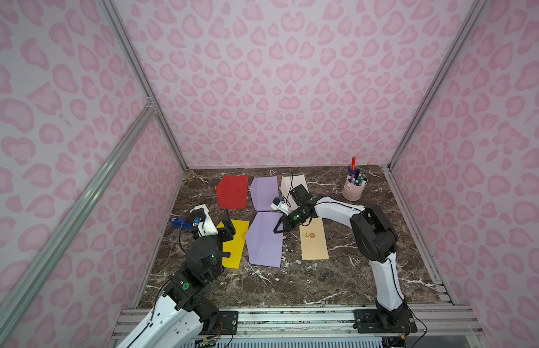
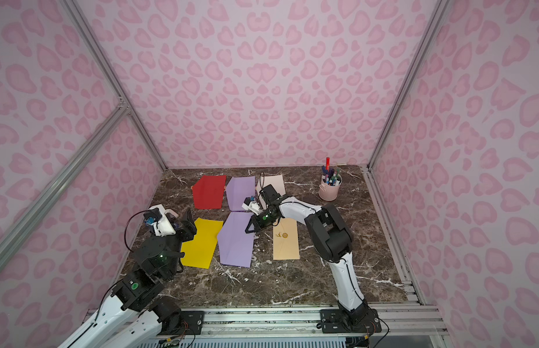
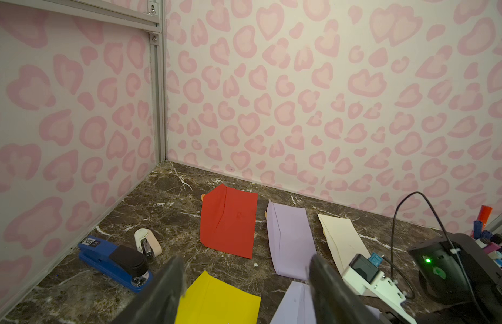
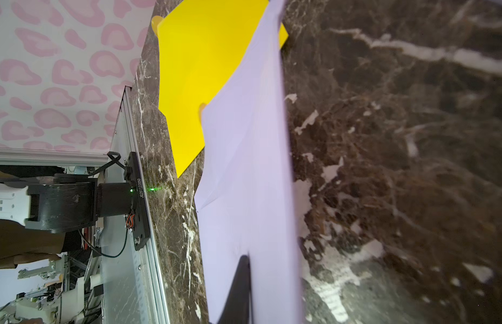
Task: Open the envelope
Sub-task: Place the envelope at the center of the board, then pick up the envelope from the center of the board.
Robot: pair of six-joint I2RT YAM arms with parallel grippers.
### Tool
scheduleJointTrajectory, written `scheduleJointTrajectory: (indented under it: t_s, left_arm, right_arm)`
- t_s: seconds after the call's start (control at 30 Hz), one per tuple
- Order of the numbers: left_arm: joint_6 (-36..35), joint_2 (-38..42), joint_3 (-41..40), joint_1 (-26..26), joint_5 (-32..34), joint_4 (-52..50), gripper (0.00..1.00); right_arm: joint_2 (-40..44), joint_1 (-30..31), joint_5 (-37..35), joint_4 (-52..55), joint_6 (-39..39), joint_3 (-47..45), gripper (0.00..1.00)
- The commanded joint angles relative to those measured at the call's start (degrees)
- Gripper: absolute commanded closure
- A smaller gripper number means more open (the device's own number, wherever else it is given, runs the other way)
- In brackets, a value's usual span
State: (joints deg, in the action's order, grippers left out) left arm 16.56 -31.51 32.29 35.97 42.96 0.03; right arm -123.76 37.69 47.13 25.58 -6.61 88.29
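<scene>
We count six envelopes on the desk (image 1: 292,286): red envelope (image 1: 233,192), yellow envelope (image 1: 235,248), cream envelope (image 1: 287,183), tan envelope (image 1: 314,245), back lilac envelope (image 1: 263,192), front lilac envelope (image 1: 265,242). Plus one pen cup (image 1: 354,192), one blue stapler (image 3: 112,259).

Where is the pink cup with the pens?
In both top views the pink cup stands at the far right corner of the table, right of the cream envelope.

Nearer lavender envelope (image 1: 263,241) lies creased on the table (image 1: 292,280), pointed end leftward.

Pink leopard-print walls (image 1: 277,75) stand all round — silver rails (image 1: 150,104) mark the corners. The bench (image 1: 307,280) is dark veined marble.
</scene>
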Motion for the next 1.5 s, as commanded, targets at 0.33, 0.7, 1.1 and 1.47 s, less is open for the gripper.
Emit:
scheduleJointTrajectory:
  t_s: [0.33, 0.7, 1.1, 1.47]
  left_arm:
    - [-0.8, -1.5, 0.0, -0.1, 0.0, 2.2, 0.28]
    - [-1.2, -1.4, -0.1, -0.1, -0.2, 2.2, 0.28]
    - [-2.9, -10.9, 2.3, -0.1, -19.0, 6.2, 0.28]
    - [5.9, -35.7, 6.8, -0.1, -43.5, 16.0, 0.33]
  right_arm:
    - [-2.9, -0.6, -4.2, 4.1, 1.7, 3.2, 0.51]
    - [-2.9, -1.5, -11.8, 7.4, 0.6, 5.2, 0.38]
    - [13.6, -2.4, -25.6, 0.5, -8.3, -8.2, 0.43]
    - [24.6, -7.2, -28.6, -13.9, -15.6, -31.0, 0.45]
